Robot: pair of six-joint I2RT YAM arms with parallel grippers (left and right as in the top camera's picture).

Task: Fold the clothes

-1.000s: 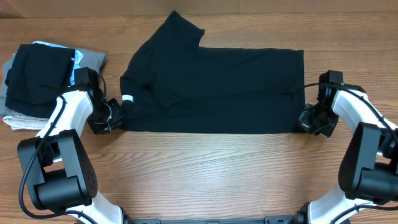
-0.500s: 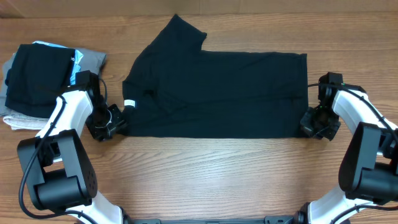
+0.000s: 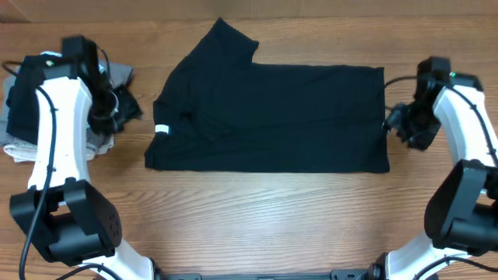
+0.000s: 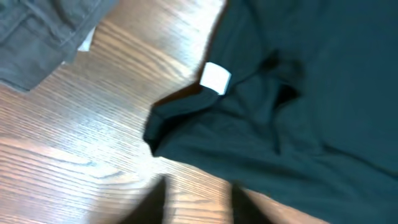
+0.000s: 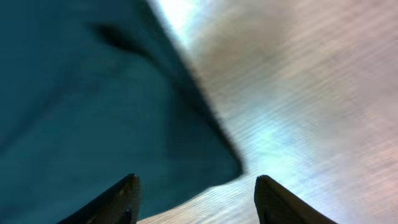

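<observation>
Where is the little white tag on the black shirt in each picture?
Overhead: the tag sits at the left edge of the shirt, left of centre.
Left wrist: the tag is just above the middle.
Right wrist: not in it; only a shirt corner shows.
Shared landmark: the black shirt.

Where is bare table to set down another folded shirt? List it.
Widest: the table strip between the black shirt and the arm bases. Crowded: at left, the folded stack beside the left end effector; the right end effector beside the hem.
</observation>
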